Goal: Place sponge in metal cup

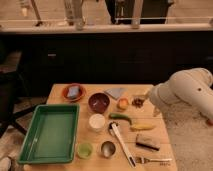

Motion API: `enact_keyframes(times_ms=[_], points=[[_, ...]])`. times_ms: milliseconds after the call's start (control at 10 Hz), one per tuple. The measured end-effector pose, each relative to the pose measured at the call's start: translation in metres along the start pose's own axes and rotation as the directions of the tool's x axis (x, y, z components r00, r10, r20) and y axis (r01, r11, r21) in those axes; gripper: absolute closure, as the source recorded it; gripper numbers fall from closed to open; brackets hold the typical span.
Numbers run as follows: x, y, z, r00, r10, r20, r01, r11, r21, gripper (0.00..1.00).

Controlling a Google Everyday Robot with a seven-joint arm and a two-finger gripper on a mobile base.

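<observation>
The blue-grey sponge [73, 91] lies on an orange plate [65, 95] at the table's back left. The metal cup [107, 148] stands near the front edge, between a pale green cup [84, 149] and a white-handled utensil [122, 143]. My gripper [144, 99] is at the end of the white arm [182, 92], which reaches in from the right. It hangs over the back right of the table, by a small dark item [137, 102]. It is open and holds nothing, and it is far from both the sponge and the cup.
A green tray [50, 132] fills the left side. Mid-table are a dark red bowl [99, 102], a white cup [96, 121], a grey-blue triangular piece [116, 92], an orange fruit [122, 103], a green vegetable [121, 118], a banana [141, 127], a brown block [147, 142] and a fork [150, 160].
</observation>
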Motion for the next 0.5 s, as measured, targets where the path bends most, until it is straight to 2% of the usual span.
enact_keyframes(times_ms=[200,500], points=[[-0.007,-0.028,0.016,0.998,-0.061,-0.003,0.061,0.998,0.011,0.20],[-0.014,-0.063,0.036,0.989,-0.145,-0.002,0.145,0.989,0.024,0.20]])
